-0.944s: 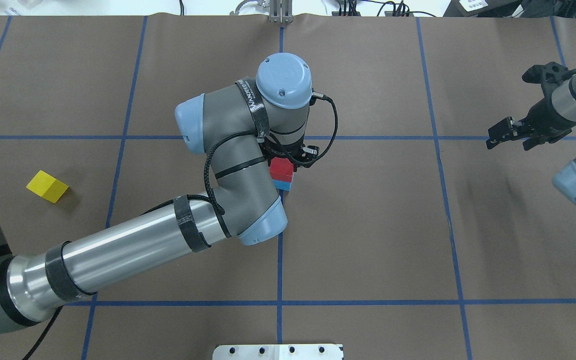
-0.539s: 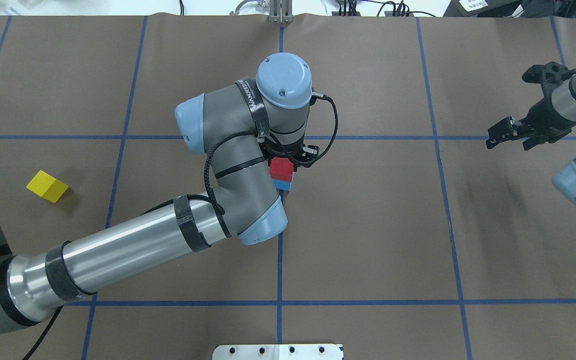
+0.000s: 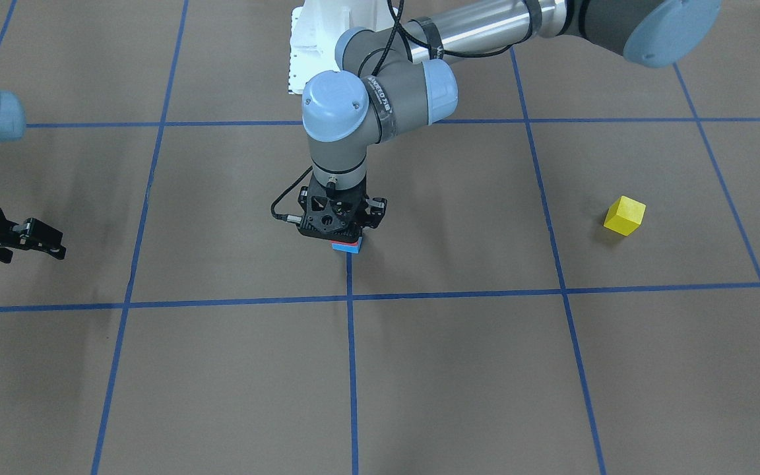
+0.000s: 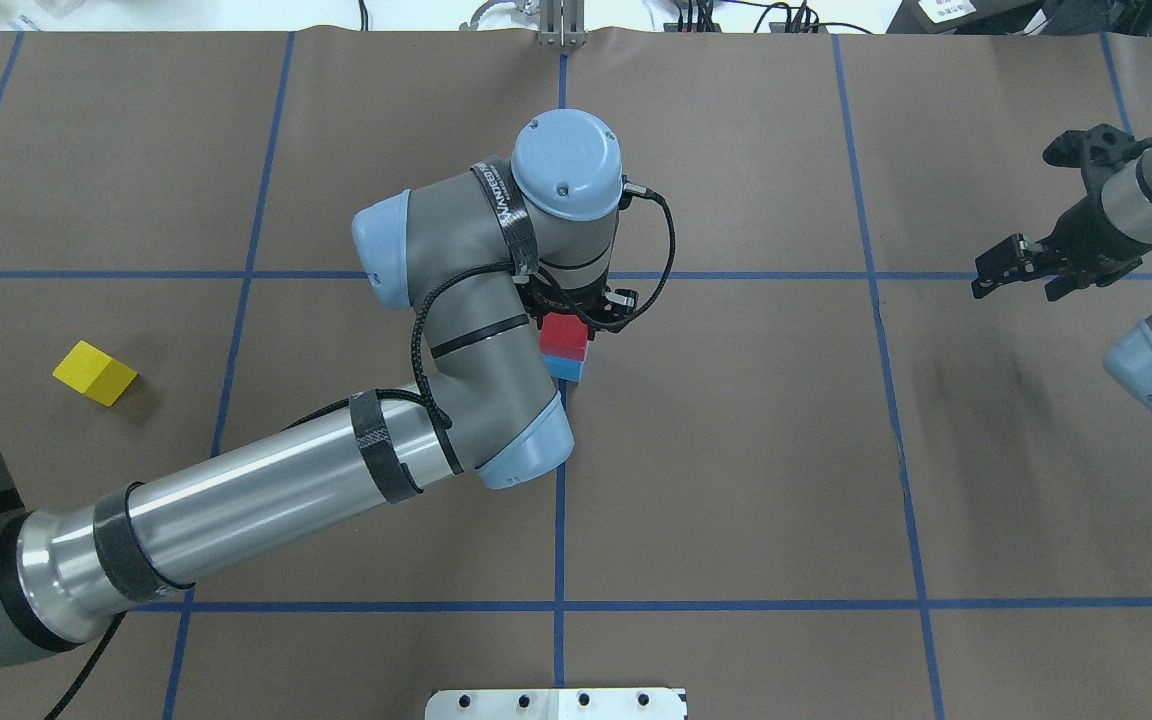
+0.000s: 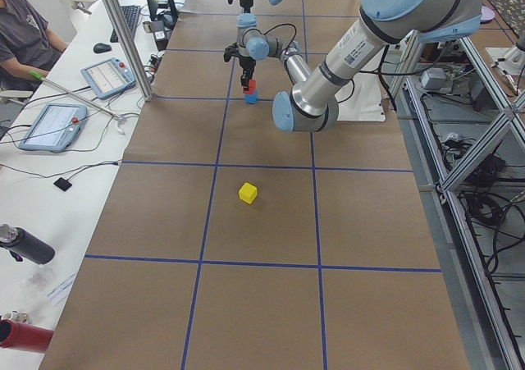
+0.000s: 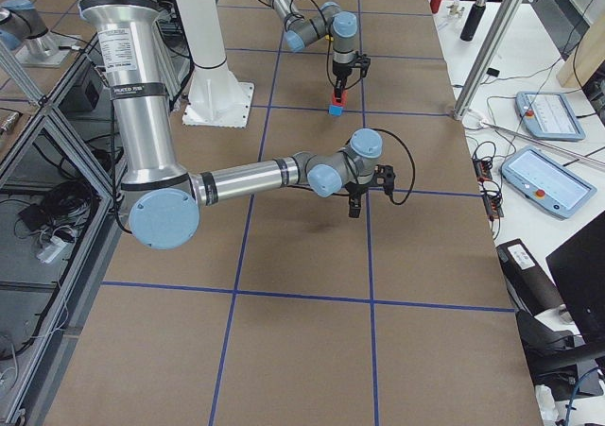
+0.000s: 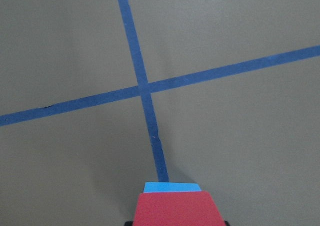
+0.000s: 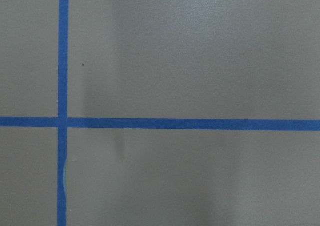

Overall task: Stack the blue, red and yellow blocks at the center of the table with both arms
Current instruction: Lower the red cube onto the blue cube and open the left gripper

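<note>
My left claw [image 3: 343, 237] clamps red block [image 4: 564, 334] on blue block [image 4: 566, 369]; yellow block [image 4: 94, 373] well apart. Right claw [image 4: 996, 272]: open, empty. Person [image 5: 23, 25] only in left-end view.

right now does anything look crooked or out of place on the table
Nothing damaged or spilled. The red block looks square on the blue block on the centre tape line. Only the yellow block looks off: it lies alone far out on the robot's left, turned askew to the grid lines.
</note>
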Controlling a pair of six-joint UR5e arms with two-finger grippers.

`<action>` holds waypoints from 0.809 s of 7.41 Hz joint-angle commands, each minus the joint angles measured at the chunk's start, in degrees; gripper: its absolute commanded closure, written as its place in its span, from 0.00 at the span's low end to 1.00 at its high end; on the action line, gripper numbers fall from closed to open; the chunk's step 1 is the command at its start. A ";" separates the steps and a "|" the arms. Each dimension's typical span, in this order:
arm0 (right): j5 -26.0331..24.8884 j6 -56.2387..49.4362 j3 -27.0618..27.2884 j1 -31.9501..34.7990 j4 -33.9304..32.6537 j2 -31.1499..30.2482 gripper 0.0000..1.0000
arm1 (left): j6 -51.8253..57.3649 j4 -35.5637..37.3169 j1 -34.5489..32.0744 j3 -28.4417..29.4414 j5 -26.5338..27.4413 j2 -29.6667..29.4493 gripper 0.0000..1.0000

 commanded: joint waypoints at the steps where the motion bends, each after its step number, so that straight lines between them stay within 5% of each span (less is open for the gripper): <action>1: 0.00 0.00 -0.23 -0.02 0.00 0.18 0.00 | -0.07 -0.04 -0.03 -0.05 0.01 -0.06 1.00; 6: 0.00 0.17 -0.41 -0.02 0.00 0.44 0.00 | -0.07 0.66 -0.04 -1.01 -0.16 0.55 1.00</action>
